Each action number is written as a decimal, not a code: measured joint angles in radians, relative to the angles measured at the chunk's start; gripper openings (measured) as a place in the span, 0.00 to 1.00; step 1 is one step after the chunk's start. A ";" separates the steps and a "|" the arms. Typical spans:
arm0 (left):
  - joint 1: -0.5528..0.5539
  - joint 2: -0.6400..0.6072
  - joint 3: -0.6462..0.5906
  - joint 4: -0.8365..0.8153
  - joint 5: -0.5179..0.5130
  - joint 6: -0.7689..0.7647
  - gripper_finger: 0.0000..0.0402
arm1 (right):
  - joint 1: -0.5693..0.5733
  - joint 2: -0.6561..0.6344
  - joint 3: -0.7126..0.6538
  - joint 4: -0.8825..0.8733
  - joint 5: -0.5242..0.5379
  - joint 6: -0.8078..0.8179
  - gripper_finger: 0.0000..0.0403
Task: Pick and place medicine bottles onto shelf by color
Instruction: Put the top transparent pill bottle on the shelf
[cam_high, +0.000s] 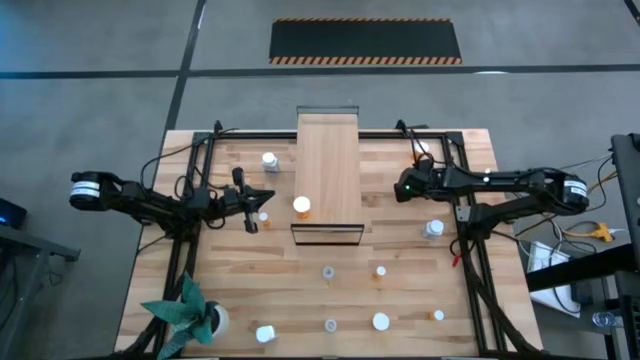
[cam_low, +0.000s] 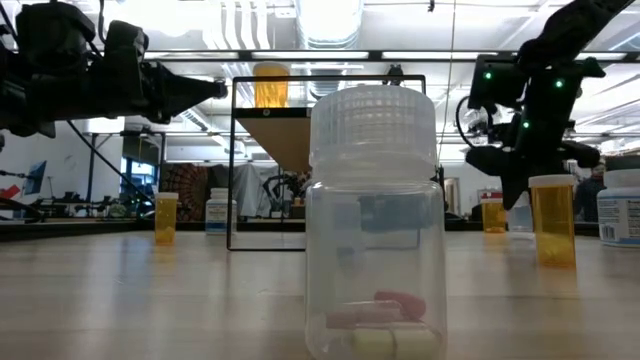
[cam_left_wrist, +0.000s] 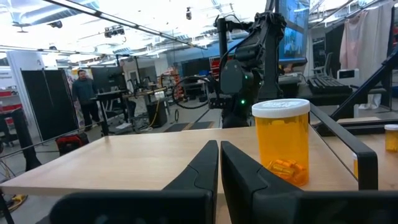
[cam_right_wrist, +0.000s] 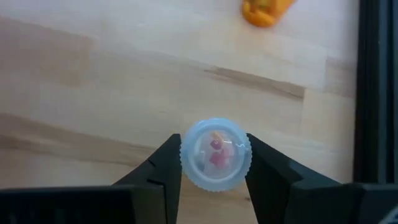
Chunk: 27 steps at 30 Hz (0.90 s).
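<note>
Fingers of the right end effector (cam_right_wrist: 214, 165) straddled a small clear white-capped bottle (cam_right_wrist: 215, 153), upright directly below. Were they gripping? Couldn't tell. Left end effector (cam_left_wrist: 219, 163) was closed.

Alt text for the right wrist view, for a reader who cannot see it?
Looking down, the right pincer holds its two dark fingers open around a clear bottle's cap, pills visible inside. The bottle stands on the wooden table, an orange bottle beyond.

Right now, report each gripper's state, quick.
Left gripper: shut, holding nothing, at the light-wood shelf near the orange white-capped bottle.
Right gripper: fingers on both sides of the clear bottle's ribbed cap, part open.
</note>
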 joint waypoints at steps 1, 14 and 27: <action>0.000 0.000 0.000 0.000 0.000 0.000 0.00 | 0.000 -0.007 0.002 -0.001 -0.011 -0.010 0.31; 0.000 0.000 0.000 0.000 0.000 0.000 0.00 | 0.003 -0.049 0.260 -0.093 -0.130 -0.239 0.33; 0.000 0.001 0.000 -0.002 0.000 0.000 0.00 | 0.038 0.225 0.779 -0.169 -0.281 -0.586 0.33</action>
